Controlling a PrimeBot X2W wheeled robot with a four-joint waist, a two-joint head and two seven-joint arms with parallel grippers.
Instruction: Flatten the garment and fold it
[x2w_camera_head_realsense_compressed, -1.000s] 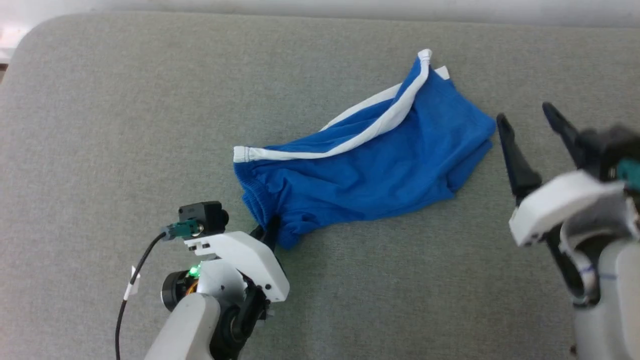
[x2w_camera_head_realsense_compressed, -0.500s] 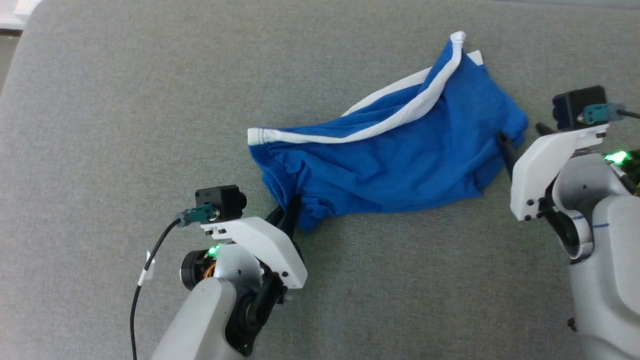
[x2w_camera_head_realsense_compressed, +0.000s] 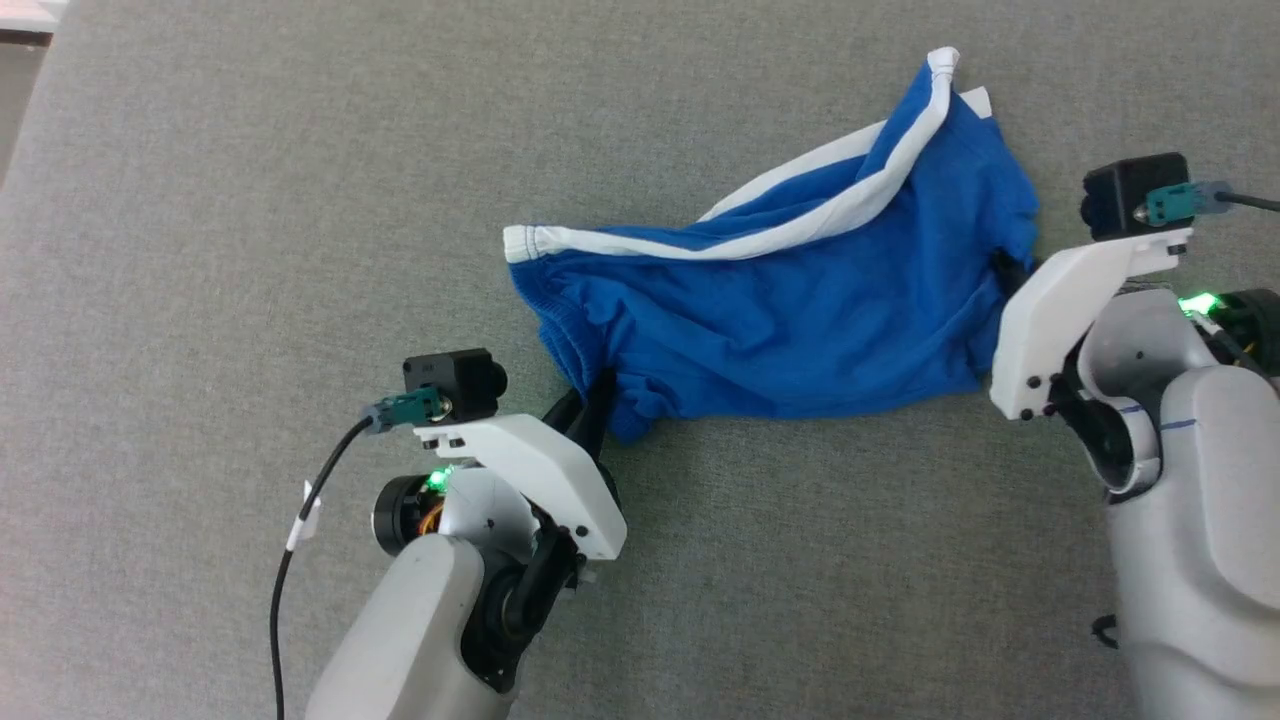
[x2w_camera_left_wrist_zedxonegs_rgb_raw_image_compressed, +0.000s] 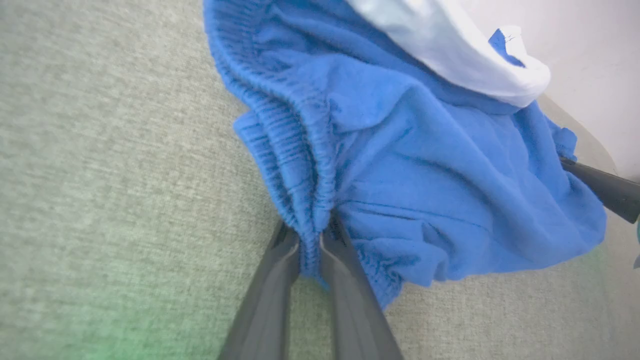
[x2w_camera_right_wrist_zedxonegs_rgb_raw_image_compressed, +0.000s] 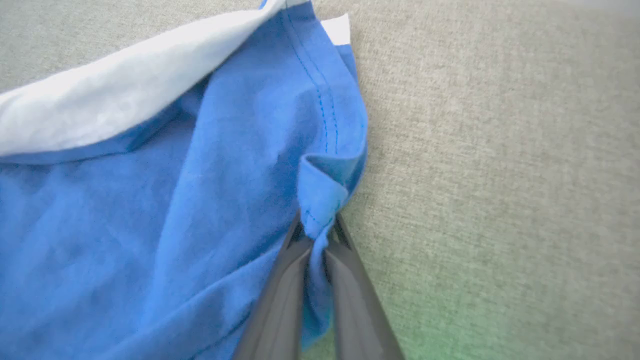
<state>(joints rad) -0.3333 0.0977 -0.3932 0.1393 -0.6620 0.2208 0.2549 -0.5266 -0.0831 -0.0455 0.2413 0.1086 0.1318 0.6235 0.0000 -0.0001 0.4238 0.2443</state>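
Your left gripper (x2w_camera_left_wrist_zedxonegs_rgb_raw_image_compressed: 310, 240), jaws nearly closed, pinches the elastic waistband (x2w_camera_left_wrist_zedxonegs_rgb_raw_image_compressed: 295, 150) of the blue shorts (x2w_camera_head_realsense_compressed: 800, 320); your right gripper (x2w_camera_right_wrist_zedxonegs_rgb_raw_image_compressed: 316, 240) likewise nips the opposite edge, presumably to stretch them flat.

I work over a wide surface (x2w_camera_head_realsense_compressed: 200, 250) covered in grey woven cloth, with a pale wall (x2w_camera_left_wrist_zedxonegs_rgb_raw_image_compressed: 595, 60) beyond it; whether this is a home or a lab, I cannot tell.
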